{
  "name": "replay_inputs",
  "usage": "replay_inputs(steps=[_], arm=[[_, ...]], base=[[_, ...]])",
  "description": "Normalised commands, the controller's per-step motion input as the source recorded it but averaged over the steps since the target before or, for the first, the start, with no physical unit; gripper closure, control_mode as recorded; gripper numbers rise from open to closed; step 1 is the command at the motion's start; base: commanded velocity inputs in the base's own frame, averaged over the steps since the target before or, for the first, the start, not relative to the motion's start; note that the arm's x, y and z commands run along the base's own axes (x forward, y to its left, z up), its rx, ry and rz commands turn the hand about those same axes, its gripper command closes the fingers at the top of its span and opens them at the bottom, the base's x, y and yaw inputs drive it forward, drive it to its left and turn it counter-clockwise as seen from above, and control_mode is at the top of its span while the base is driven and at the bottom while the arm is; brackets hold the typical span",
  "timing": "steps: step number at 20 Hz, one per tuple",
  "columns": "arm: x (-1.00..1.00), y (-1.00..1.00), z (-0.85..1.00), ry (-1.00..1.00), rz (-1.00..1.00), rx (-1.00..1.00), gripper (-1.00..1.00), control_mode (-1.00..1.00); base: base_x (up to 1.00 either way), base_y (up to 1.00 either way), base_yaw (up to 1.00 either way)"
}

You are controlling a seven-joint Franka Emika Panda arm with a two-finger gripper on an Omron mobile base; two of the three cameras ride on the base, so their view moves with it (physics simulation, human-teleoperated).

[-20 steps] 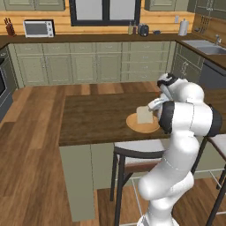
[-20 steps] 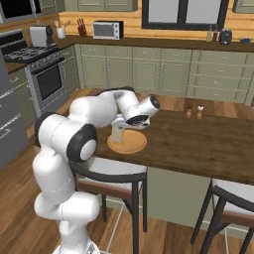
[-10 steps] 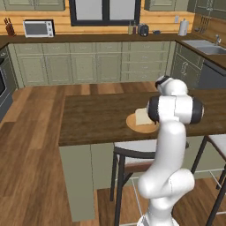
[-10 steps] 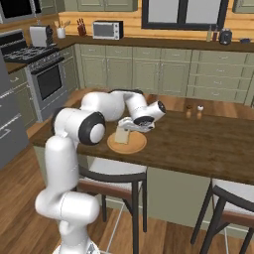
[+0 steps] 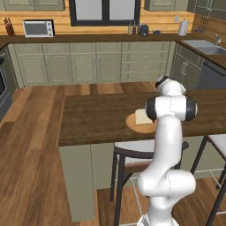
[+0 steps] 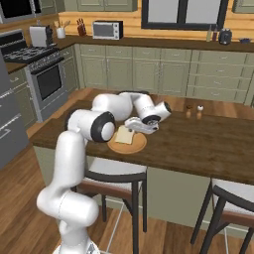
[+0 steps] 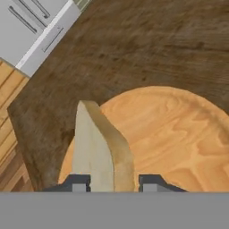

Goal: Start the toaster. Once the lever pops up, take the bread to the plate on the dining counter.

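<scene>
Pale cream square bread slice (image 7: 100, 152) over round tan wooden plate (image 7: 179, 134); gripper (image 7: 112, 182) tips flank slice, spread slightly, contact unclear — releasing for drop-off, likely

Bread (image 6: 125, 135) on plate (image 6: 132, 147), plate on dining counter (image 6: 208, 149); shakers (image 6: 194, 111) behind.

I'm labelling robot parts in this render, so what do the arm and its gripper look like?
The arm is glossy white, built of rounded tubular links with dark bands at the joints and a dark disc on the elbow housing. No cables or markings show. The gripper is pale grey-white on a white wrist; in the hand view its two small fingertips are dark grey with lighter square pads.
</scene>
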Motion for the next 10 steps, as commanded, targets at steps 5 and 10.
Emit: replay_inputs(steps=[5, 10], arm=[[-0.2, 0.0, 0.0, 0.03, -0.01, -0.1, -1.0, -1.0], [-0.34, -0.03, 0.07, 0.04, -0.04, -0.22, -1.0, -1.0]], base=[[0.0, 0.0, 0.0], [0.0, 0.0, 0.0]])
